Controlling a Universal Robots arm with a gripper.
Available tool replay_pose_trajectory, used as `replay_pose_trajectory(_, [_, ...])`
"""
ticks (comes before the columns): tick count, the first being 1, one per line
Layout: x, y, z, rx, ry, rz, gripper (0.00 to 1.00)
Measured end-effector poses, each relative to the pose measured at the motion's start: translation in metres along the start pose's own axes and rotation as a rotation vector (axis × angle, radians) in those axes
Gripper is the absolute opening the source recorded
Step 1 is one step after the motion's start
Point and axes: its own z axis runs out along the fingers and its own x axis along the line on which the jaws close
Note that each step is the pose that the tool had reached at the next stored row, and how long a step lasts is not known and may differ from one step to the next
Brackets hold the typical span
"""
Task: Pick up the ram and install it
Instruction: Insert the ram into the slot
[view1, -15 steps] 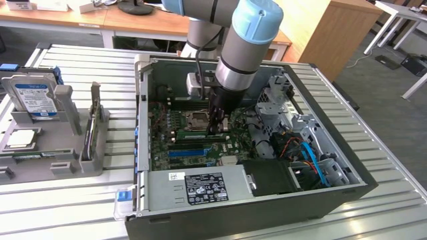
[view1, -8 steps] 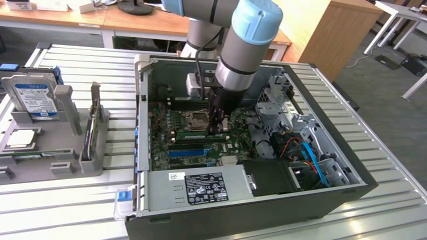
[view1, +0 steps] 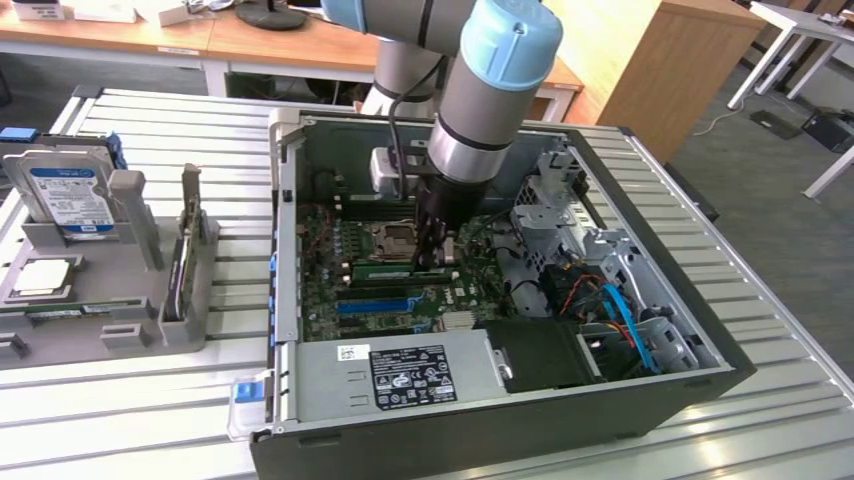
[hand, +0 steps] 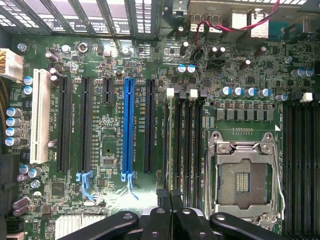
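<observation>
**Robot gripper, pressed shut, at the end of a memory stick inside an open computer**

Nearest in the exterior view, at six o'clock, is the dark wall of an open computer case (view1: 467, 445) lying on a slatted metal table (view1: 761, 420). Just inside it sits a silver power supply (view1: 400, 375) with a printed label, which hides the near strip of the motherboard. Toward four o'clock, blue and orange cables (view1: 617, 310) run among metal drive cages, and their ends cannot be made out.

At the centre, the gripper (view1: 434, 258) points straight down onto the green board. Its own black body covers the spot where its tips meet the board. In the wrist view, the gripper (hand: 170, 200) has both fingers (hand: 159, 217) pressed together with no gap, their tips at one end of the ram (hand: 171, 145).

The ram stands edge-on in the memory slot farthest from the processor socket (hand: 243, 175), so it shows as a thin line and its chips and label are hidden. Whether the tips pinch it or merely rest on its top edge cannot be told. In the exterior view, the ram (view1: 380, 270) is a green strip at nine o'clock from the gripper, just beyond the long blue slot (view1: 380, 303).

Toward nine o'clock, apart from the case, a grey rack (view1: 134, 300) holds a blue-labelled hard drive (view1: 67, 195) upright. Farther back, the grey-and-blue arm (view1: 487, 90) is cut off at twelve o'clock, in front of wooden desks (view1: 267, 45).
</observation>
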Motion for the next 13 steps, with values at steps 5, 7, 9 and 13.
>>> replay_pose_trajectory(5, [0.0000, 0.0001, 0.0000, 0.0000, 0.0000, 0.000, 0.11])
replay_pose_trajectory(7, [0.0000, 0.0001, 0.0000, 0.0000, -0.0001, 0.000, 0.11])
replay_pose_trajectory(9, [0.0000, 0.0002, 0.0000, -0.0003, 0.0000, 0.000, 0.13])
replay_pose_trajectory(13, [0.0000, 0.0001, 0.0000, 0.0001, -0.0001, 0.000, 0.25])
